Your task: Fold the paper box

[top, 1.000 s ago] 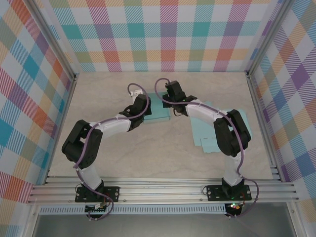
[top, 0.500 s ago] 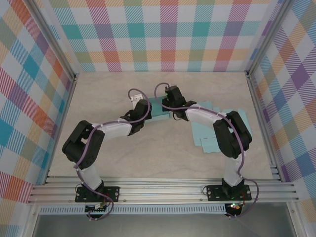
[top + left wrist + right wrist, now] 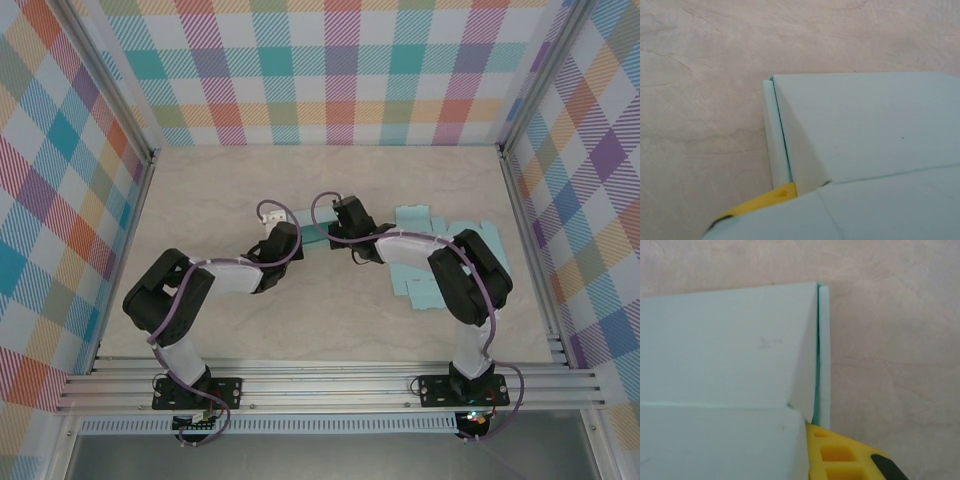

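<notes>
Both arms have drawn back toward their bases over the last second, and the paper box [image 3: 314, 237], which showed a broad flat face before, is now a narrow teal strip between the left gripper [image 3: 293, 238] and the right gripper [image 3: 335, 232] at mid-table [image 3: 330, 320]. You look to be mid-fold on the lid. The right gripper is clenched on the lid's right edge, while on the left I cannot tell whether you grip or have loosened. Next, press the lid fully down without dragging the box.

Pastel plaid walls [image 3: 340, 70] enclose a beige, marble-patterned table [image 3: 200, 190]; aluminium rails [image 3: 330, 385] run along its near edge under even light.
</notes>
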You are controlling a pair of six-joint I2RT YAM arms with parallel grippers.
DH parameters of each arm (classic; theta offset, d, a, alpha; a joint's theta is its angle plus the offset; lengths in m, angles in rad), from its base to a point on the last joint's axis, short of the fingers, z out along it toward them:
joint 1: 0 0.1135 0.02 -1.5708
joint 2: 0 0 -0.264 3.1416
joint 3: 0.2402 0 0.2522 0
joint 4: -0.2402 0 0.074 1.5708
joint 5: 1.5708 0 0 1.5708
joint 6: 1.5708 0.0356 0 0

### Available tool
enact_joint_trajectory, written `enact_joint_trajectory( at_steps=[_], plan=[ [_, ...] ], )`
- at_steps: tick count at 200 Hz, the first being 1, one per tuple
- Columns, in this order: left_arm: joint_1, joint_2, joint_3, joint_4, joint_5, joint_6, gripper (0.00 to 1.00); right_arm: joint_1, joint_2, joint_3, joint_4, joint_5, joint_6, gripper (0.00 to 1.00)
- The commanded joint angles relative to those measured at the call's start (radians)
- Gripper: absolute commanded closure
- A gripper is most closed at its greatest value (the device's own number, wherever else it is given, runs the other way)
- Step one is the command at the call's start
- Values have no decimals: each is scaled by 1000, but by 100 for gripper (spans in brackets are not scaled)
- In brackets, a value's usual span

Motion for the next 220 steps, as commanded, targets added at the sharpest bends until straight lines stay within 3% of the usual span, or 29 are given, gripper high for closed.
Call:
enact_joint_trajectory(
  at_steps=[1, 81, 177, 195, 207, 220],
  plan=[
    [-17, -45, -38, 24, 31, -12, 84, 8, -37, -25, 33, -13, 11, 88],
    [-40, -169, -115, -25, 37, -30, 44, 20, -90, -62, 8, 11, 9, 68],
    [-62, -486, -225, -214, 61, -123, 15, 51, -298, -181, -81, 39, 20, 34],
    [-63, -572, -235, -277, 68, -129, 12, 52, -369, -218, -108, 41, 27, 25],
    [-63, -631, -243, -318, 72, -131, 9, 54, -421, -247, -123, 46, 32, 1],
    [-63, -694, -249, -367, 76, -135, 6, 54, -488, -279, -140, 43, 37, 0]
  ],
)
